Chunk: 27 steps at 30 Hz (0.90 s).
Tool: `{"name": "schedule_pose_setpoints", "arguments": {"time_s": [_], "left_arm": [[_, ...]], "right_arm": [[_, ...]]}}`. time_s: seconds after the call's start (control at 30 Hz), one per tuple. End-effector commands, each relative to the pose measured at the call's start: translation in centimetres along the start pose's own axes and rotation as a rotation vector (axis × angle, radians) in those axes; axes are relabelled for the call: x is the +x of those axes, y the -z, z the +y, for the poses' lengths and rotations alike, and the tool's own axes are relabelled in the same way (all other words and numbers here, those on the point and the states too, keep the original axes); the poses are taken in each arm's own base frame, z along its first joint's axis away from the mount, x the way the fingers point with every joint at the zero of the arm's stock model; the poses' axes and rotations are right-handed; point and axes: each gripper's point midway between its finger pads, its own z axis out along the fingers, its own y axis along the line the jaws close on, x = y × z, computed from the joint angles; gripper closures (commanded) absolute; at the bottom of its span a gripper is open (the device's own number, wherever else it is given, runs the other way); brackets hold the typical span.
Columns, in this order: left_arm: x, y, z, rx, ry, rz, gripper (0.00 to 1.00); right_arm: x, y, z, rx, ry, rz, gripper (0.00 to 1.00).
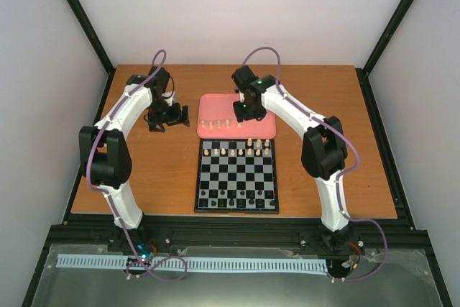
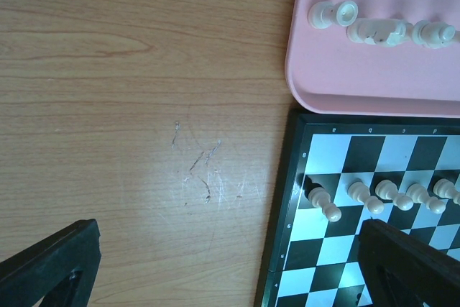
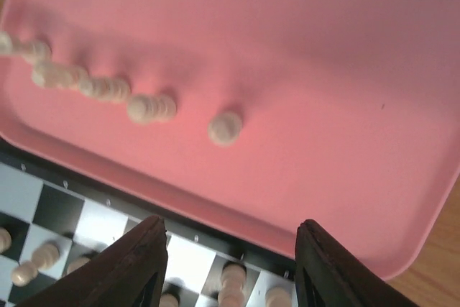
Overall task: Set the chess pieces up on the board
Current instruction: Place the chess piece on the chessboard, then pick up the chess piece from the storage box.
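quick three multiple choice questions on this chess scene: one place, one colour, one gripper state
1. The pink rectangular tray lies where relative to the black-and-grey chequered chessboard? A beyond its far edge; B left of it; C on it.
2. The tiny chess pieces in the tray are: A black; B cream; C red.
3. The right gripper is: A shut on a piece; B open, empty; C out of view.
1 A: top view shows the tray past the chessboard's far border. 2 B: they show pale against the pink. 3 B: its fingers stand apart with nothing between.
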Motion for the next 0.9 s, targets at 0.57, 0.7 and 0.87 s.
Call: {"name": "schedule_pose_setpoints", "arguments": {"time_s": [0.57, 0.7, 0.87], "left_arm": [[-0.5, 0.7, -0.5, 0.014, -0.004, -0.023, 0.00], [-0.5, 0.5, -0.4, 0.011, -0.003, -0.018, 0.00], [-0.5, 0.5, -0.4, 0.008, -0.003, -0.019, 0.00]], "right_arm": [[-3.4, -5.6, 0.5, -0.076, 0.010, 0.047, 0.51], [-3.2, -6.5, 0.5, -0.080, 0.011, 0.060, 0.52], [-2.8, -7.1, 0.7, -0.089, 0.012, 0.081, 0.55]]}}
